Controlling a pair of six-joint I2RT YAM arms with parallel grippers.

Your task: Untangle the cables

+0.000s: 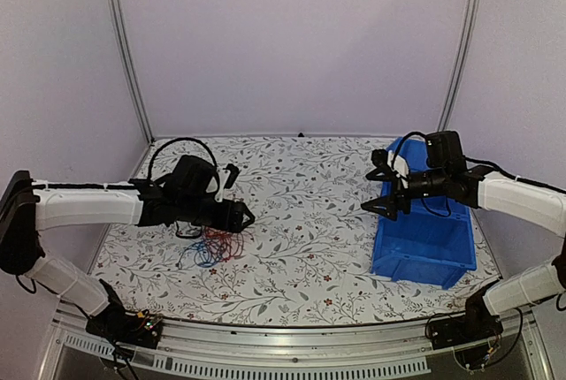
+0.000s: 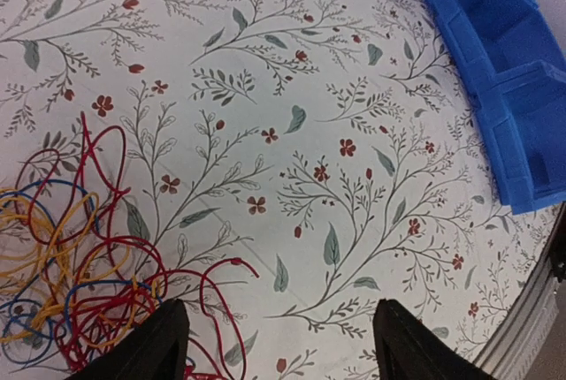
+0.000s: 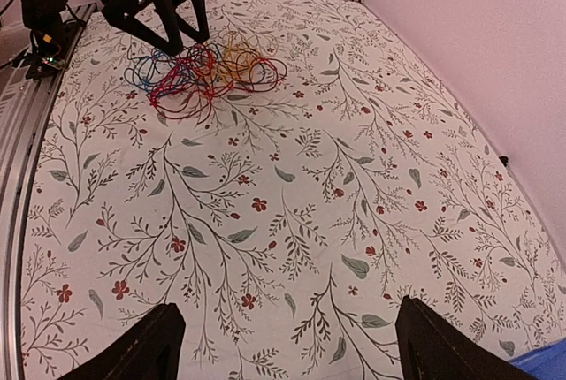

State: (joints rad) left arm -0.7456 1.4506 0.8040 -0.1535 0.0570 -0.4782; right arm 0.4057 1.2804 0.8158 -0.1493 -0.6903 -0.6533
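Lying well left of the blue plastic bin [image 1: 416,269] on the floral table [image 1: 309,221]: loose clump of thin red, orange and blue cables [image 1: 217,246]. Left claw [image 1: 241,216] spread there too, probably to pluck a strand; right claw [image 1: 376,191] spread above bin's left edge.

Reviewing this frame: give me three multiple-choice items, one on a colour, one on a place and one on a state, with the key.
1. The bin is:
A. green
B. blue
C. white

2. The cables lie:
A. on the table, by the left gripper
B. in the bin
C. draped over the bin's rim

3. The left gripper is:
A. shut on the cables
B. shut on the bin
C. open

Key:
1 B: the bin at the table's right is plainly blue in the top view.
2 A: the clump lies on the floral surface just beside the left gripper, far from the bin.
3 C: in the left wrist view its two fingers stand wide apart, with nothing clamped between them.
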